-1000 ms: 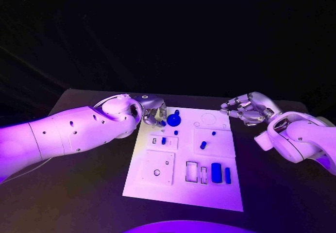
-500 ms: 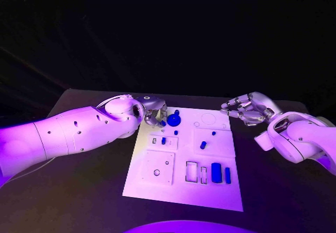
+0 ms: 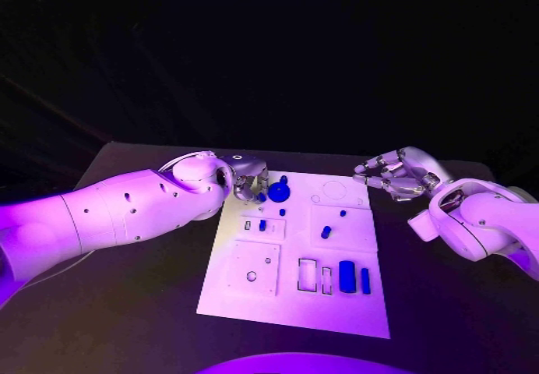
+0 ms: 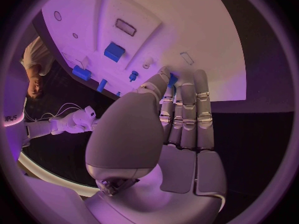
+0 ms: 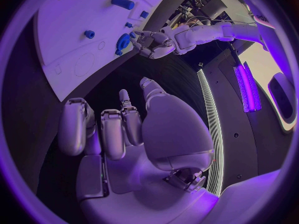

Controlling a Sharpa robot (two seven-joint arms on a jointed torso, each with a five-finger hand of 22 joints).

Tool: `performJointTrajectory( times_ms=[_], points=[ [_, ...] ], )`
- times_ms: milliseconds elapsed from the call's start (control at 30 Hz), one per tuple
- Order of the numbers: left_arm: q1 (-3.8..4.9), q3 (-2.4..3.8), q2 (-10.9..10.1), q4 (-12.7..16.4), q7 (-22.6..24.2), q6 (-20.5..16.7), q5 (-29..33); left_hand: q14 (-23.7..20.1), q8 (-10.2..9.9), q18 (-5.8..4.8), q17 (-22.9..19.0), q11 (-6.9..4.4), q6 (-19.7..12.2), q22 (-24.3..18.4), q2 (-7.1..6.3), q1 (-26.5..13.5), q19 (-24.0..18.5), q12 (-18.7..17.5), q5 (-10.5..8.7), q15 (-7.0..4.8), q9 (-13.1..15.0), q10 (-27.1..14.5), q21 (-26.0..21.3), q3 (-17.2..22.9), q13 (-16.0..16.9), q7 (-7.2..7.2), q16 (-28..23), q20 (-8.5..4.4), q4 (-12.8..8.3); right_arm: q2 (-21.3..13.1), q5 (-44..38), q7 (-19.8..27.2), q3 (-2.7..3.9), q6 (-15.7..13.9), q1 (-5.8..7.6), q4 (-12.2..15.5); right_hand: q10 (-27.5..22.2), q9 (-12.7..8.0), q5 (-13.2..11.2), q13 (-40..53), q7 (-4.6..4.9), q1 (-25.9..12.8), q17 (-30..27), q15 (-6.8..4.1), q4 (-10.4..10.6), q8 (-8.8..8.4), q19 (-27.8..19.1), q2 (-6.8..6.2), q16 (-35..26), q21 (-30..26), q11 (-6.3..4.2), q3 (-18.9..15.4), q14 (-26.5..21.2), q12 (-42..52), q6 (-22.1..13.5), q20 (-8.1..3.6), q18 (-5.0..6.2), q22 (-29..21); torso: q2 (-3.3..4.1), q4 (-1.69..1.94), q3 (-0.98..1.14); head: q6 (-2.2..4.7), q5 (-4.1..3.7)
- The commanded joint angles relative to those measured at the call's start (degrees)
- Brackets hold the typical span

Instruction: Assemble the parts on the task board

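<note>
Left hand (image 3: 245, 184) reaches around blue part (image 4: 172, 79) | board (image 3: 294, 308) far-left corner

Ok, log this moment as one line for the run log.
left hand: at task board far corner, touching blue part | right hand: off board, holding nothing

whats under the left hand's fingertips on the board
The left hand reaches over the task board's far corner. In its wrist view a small blue part peeks between the fingertips; the fingers cover the rest of it.
</note>
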Motion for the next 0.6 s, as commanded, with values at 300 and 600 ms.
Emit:
performJointTrajectory(
  times_ms=[300, 600],
  points=[
    [-0.12, 0.02, 0.55, -0.80, -0.75, 2.30, -0.57, 1.73, -1.20, 0.13, 2.00, -0.03, 1.27, 0.95, 0.45, 0.47, -0.16, 0.22, 0.02, -0.09, -0.47, 1.11, 1.23, 0.24, -0.60, -0.19, 2.94, -0.09, 0.72, 0.05, -0.52, 0.30, 0.01, 0.30, -0.04, 0.13, 0.01, 0.06, 0.31, 5.34, -0.05, -0.16, 7.63, 0.04, -0.05, 0.17, 0.11, 0.49, -0.10, 0.00, -0.28, -0.19, 3.49, 0.28, -0.49, -0.16, 1.04, 2.43, 0.01, 0.00, 0.03, -0.06, 0.00],
    [-0.13, 0.02, 0.74, -0.72, -0.39, 3.01, -0.44, 3.27, -1.63, 0.12, 4.09, -0.31, 2.72, 1.69, 0.91, -0.27, -0.18, 0.65, 0.02, -0.24, -0.61, 2.36, 2.04, 0.16, -0.96, -0.62, 5.55, -0.11, 1.60, 0.13, -0.52, 0.30, 0.01, 0.34, -0.04, 0.11, 0.04, 0.07, 0.29, 5.37, -0.05, -0.15, 7.68, 0.04, -0.05, 0.19, 0.16, 0.55, -0.06, 0.07, -0.28, -0.24, 3.51, 0.31, -0.48, -0.17, 1.02, 2.48, -0.05, 0.00, 0.03, -0.12, 0.06]
  ],
)
